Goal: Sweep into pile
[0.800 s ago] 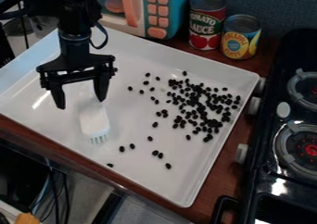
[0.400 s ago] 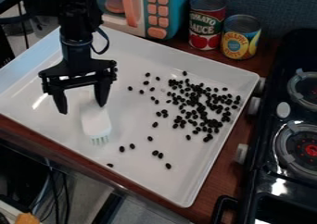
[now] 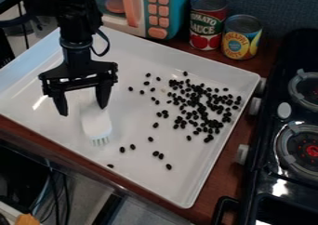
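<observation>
Currently, my pincer (image 3: 83, 111) hangs spread over the white tray (image 3: 181, 184), beside the white brush (image 3: 96, 123). Black beans (image 3: 202, 109): one loose cluster, several strays scattered around it.

Black on end effector (image 3: 83, 110), beans (image 3: 169, 167) and stove (image 3: 264, 166); white on tray (image 3: 177, 184) and brush (image 3: 96, 123). Reddish brown across surface (image 3: 228, 173), teal and coral on toy microwave (image 3: 179, 10), red and green around taller can (image 3: 206, 26), yellow and blue around shorter can (image 3: 241, 39).
</observation>
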